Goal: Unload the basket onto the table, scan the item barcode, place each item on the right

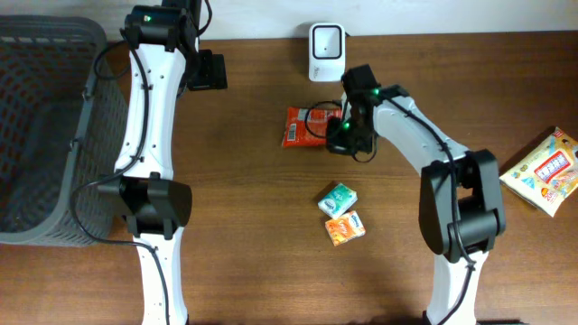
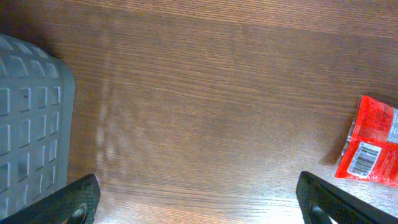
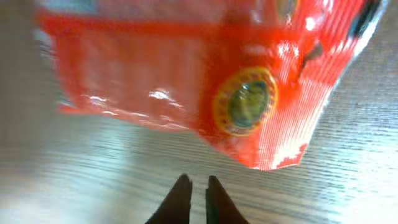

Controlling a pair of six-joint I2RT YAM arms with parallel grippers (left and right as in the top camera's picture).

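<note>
The scan itself has not begun. The red foil snack packet (image 1: 301, 126) lies flat on the brown wood-grain tabletop (image 1: 244, 181), just in front of the white rounded plastic barcode scanner (image 1: 325, 50), and nothing grips it. The right gripper (image 3: 198, 200) hangs low just beside the packet's edge. Its thin dark fingertips are parted by a narrow slit, with only bare wood between them. The left gripper (image 2: 199, 202) is spread wide and empty near the grey plastic lattice basket (image 2: 31, 124), well apart from the packet.

This reads as the release stage. The next move likely takes the right gripper away to the right, leaving the packet on the table with the white barcode label (image 2: 362, 158) facing up in the left wrist view.

The packet is glossy, crinkled film, slightly puffed, with a jagged crimped seam and a round gold emblem on its face. It will probably buckle and slip — the flat seam looks the surest hold. The tabletop is smooth, with fine streaked grain.
</note>
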